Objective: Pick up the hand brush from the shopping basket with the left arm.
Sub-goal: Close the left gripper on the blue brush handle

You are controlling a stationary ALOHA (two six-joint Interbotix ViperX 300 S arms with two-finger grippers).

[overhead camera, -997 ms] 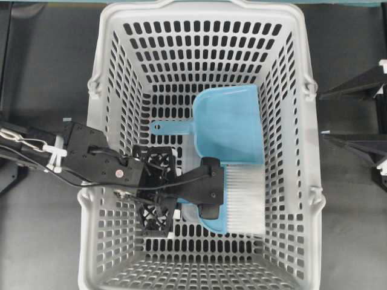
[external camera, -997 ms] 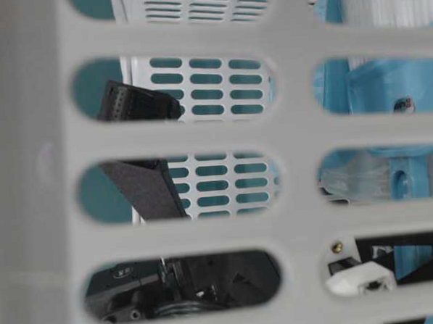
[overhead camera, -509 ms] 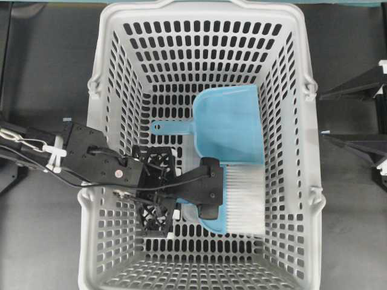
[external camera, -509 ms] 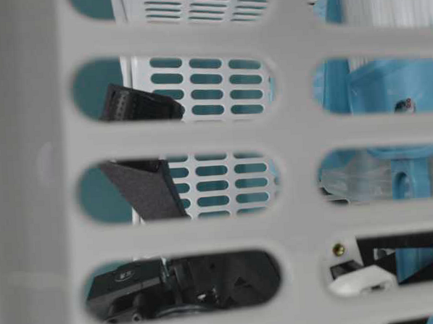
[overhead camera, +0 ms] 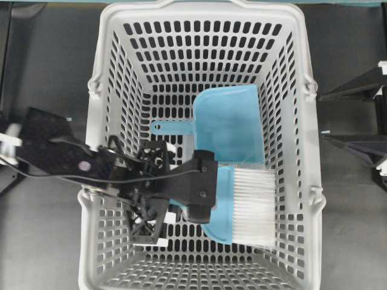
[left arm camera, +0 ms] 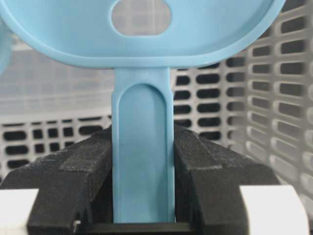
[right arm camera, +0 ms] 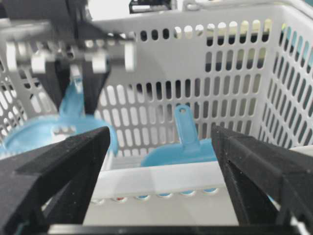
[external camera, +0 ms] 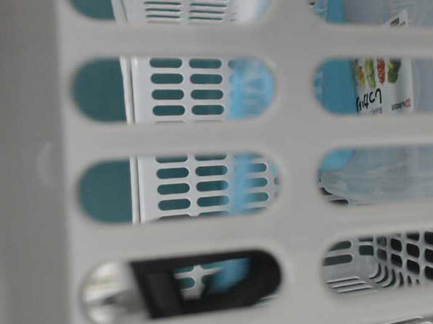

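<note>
The hand brush (overhead camera: 239, 205) hangs inside the shopping basket (overhead camera: 103, 66), its thin handle clamped between the pads of the left claw (left arm camera: 142, 161), bristles near the dustpan (overhead camera: 230, 124). To lift well, rise straight and slowly, keeping the bristles off the basket wall. The right claw (right arm camera: 159, 161) stands wide apart outside, holding nothing.

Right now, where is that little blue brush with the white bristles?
In the overhead view the hand brush is inside the shopping basket, toward its lower right, just below the dustpan. The left arm's fingers pinch its thin handle.
</note>
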